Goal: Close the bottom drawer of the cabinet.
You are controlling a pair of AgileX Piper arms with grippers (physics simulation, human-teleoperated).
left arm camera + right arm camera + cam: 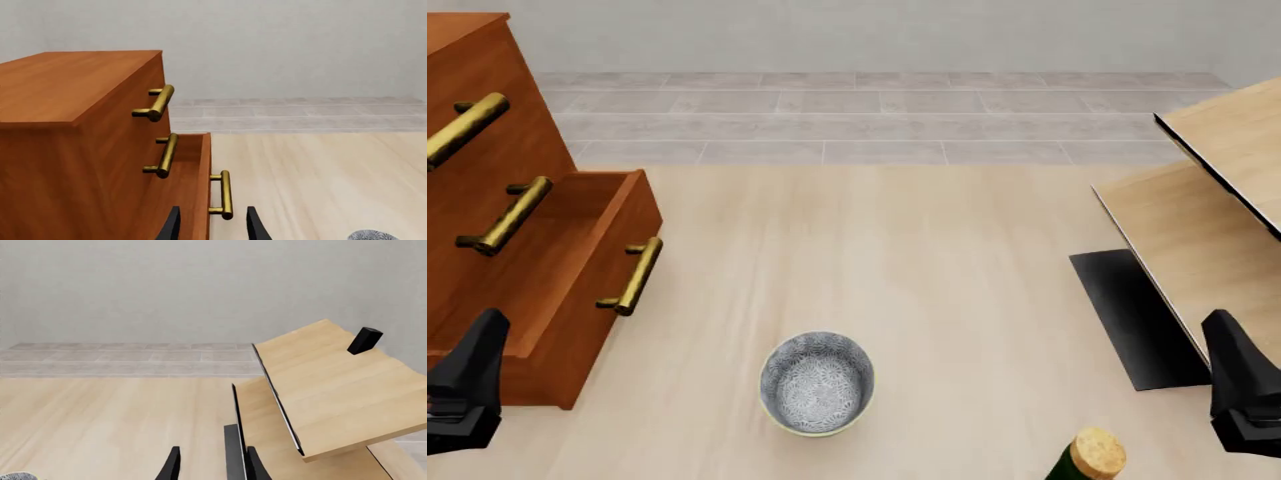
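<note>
Bottom drawer (561, 290) pulled out from cabinet (481, 130) at table's (934, 300) left. Left claw (212, 227) spread, short of drawer's brass handle (225, 195). Right claw (212, 467) spread, near pale wooden furniture (320, 390).

Left pincer (465, 395) low at front view's left edge, right pincer (1241, 400) low at right edge, well apart. Both hold nothing, 2 dark fingers (171, 225) parted on each in the wrist views, pointing forward.
</note>
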